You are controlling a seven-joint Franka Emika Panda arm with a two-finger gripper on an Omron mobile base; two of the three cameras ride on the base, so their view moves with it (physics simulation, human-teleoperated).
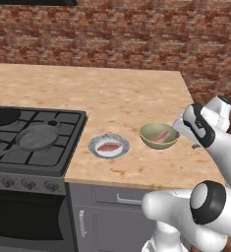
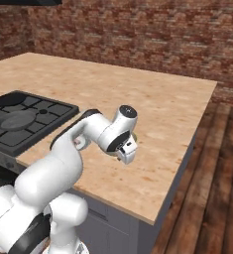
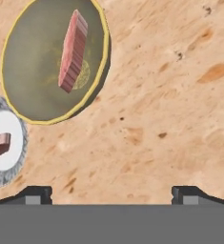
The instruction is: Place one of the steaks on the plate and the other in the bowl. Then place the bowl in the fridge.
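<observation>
The worktop is showing a matt, mottled tan stone-like surface with rusty flecks. The bowl is looking like smooth olive glazed ceramic with a paler rim; the plate is showing a speckled grey rim. The steaks are appearing raw, ribbed and streaked. The stove is looking like dark matt metal.

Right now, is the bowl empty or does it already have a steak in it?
It has one. The bowl holds a pinkish-red steak leaning against its inner wall; the hand view shows the same slab inside the rim.
</observation>
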